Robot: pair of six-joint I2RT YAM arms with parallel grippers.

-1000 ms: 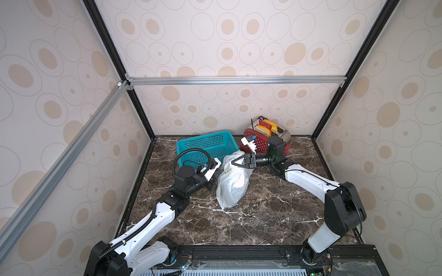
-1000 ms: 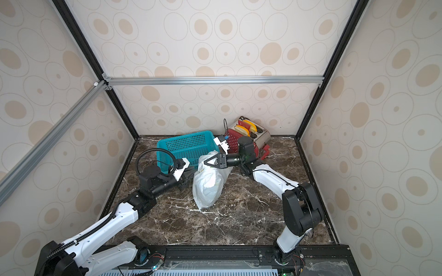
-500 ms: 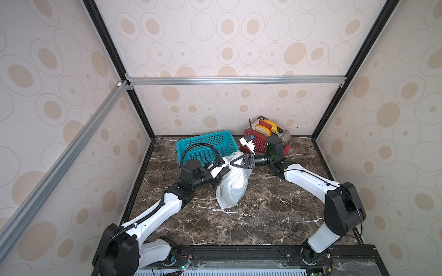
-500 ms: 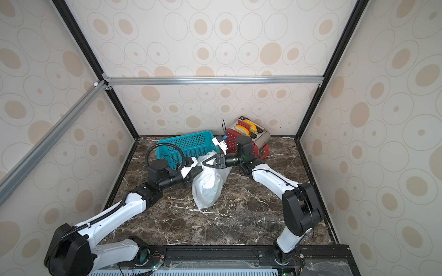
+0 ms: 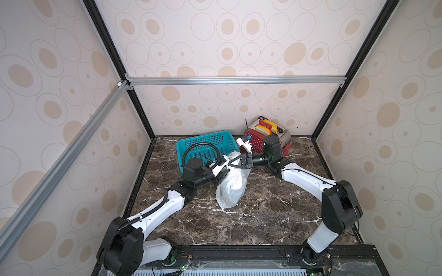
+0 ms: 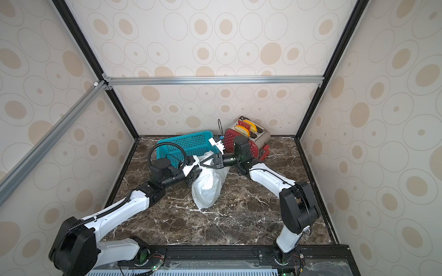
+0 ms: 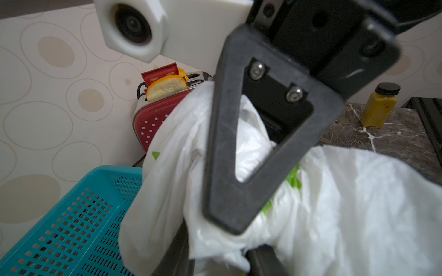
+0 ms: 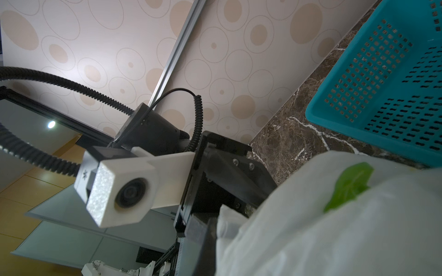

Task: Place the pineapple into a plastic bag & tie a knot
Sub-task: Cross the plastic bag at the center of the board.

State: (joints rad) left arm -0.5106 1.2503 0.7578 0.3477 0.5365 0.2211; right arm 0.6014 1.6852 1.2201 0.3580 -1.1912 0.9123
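While it lies slumped and bulging a little left of the middle of the marble table (image 5: 275, 215), the plastic bag (image 5: 230, 191) has its rounded bottom toward the near edge and its gathered top raised toward the far side.

The right gripper (image 5: 229, 164) reaches in from the right, roughly level with the tabletop. Its jaws are closed on the bunched film at the top of the bag. Seen from the left wrist, its black triangular finger (image 7: 222, 143) fills the middle of the view, with white plastic drawn round its tip.

The left gripper (image 5: 222, 177) comes in from the near left and sits against the bag's left side, just below the right one. Its own fingers (image 7: 177, 253) show at the edge of its wrist view, part-way apart with a wad of plastic between them. I cannot tell whether they pinch it or merely flank it.

A green patch (image 8: 349, 186) shows on the film. What fills the bag cannot be made out, nor whether the handles are tied.

Just beyond the bag, at the far left, stands a teal basket (image 5: 205, 143). To its right, by the far wall, is a red toaster (image 5: 257, 143) with toy bread slices in it. A mustard-coloured jar (image 7: 380, 107) with a black cap stands upright on the marble, visible only from the left wrist.
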